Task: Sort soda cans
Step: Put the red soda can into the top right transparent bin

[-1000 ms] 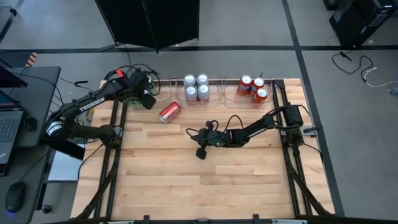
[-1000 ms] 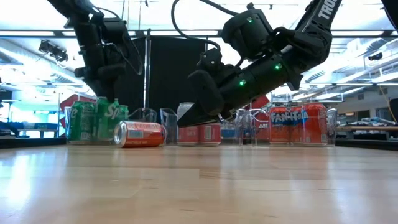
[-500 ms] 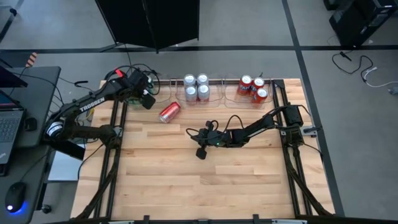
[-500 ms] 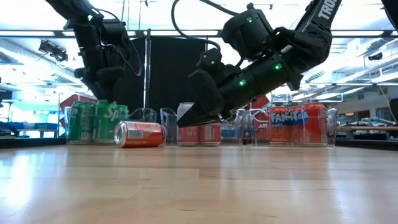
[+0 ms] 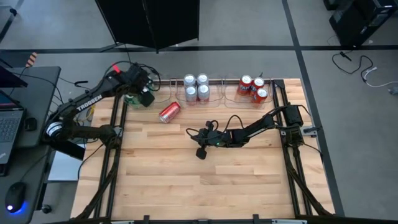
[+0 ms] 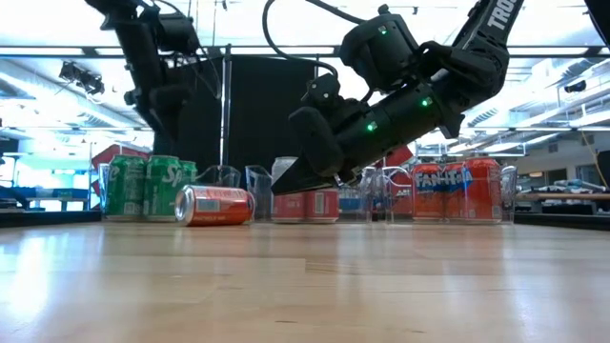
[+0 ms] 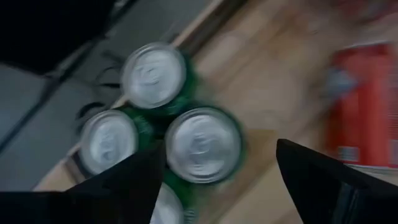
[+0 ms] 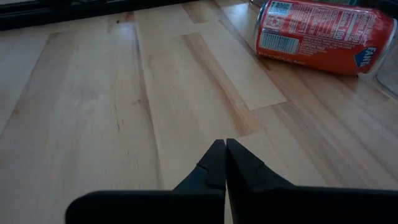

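Note:
Several green soda cans point(image 7: 202, 144) stand upright together at the table's far left point(image 6: 143, 188). My left gripper point(image 7: 221, 146) hangs open above them point(image 6: 164, 119), one finger on either side of a can top, touching nothing. A red soda can point(image 5: 169, 112) lies on its side on the wood to the right of the green ones point(image 8: 323, 34). Silver-white cans point(image 5: 196, 87) and three upright red cans point(image 5: 253, 88) stand in clear trays along the far edge. My right gripper point(image 5: 201, 152) is shut at mid-table, just above the wood point(image 8: 225, 144).
Clear tray walls point(image 6: 238, 178) line the far edge between the can groups. The wooden table point(image 5: 205, 186) lies bare toward the near edge. A black panel point(image 5: 149, 18) stands behind the table, and a desk with a laptop point(image 5: 9, 124) is off to the left.
My left gripper has risen straight up from the green cans and now hangs clear above them. The green can under it, which stood a little higher than its neighbours, now stands level with them. My right arm has kept still.

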